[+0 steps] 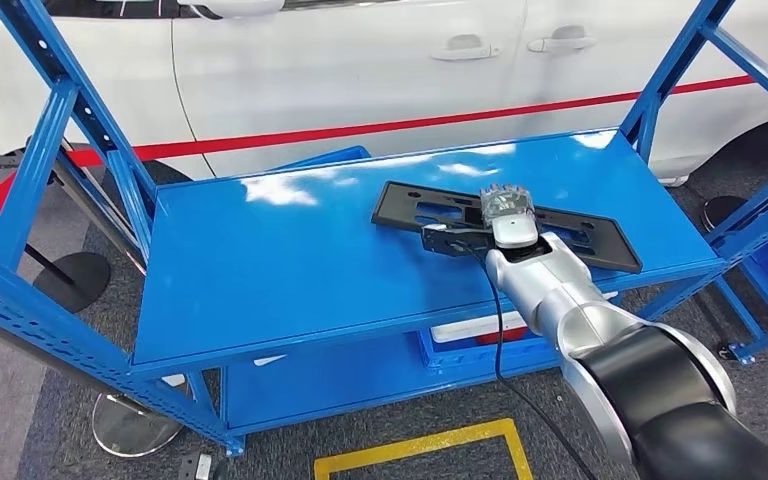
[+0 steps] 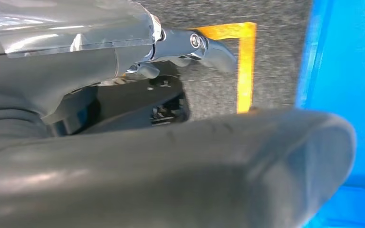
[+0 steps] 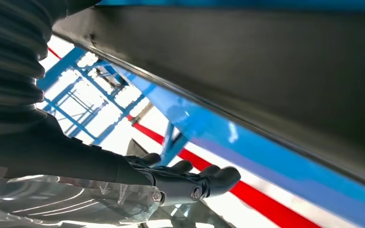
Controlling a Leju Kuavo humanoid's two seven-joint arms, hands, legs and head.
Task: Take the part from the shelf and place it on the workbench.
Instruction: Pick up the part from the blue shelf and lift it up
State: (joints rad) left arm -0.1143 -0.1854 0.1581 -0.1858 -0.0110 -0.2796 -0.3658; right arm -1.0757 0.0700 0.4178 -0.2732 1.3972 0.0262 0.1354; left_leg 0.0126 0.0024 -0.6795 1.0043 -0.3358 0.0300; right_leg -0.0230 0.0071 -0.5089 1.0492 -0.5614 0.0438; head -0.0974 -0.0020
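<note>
- Head view puts the black part (image 1: 508, 224) flat on the blue shelf (image 1: 290, 260), long axis running left to right.
- Your right hand (image 1: 505, 205) rests over its middle; it is open, not gripping.
- Left hand (image 2: 190, 47) hangs released, far off.

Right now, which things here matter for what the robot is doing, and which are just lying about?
For the job:
- black part, flat on the shelf
- blue shelf holding it
- right robot hand, over the part

Just there:
- white car behind
- yellow floor marking
- white-and-red box underneath
</note>
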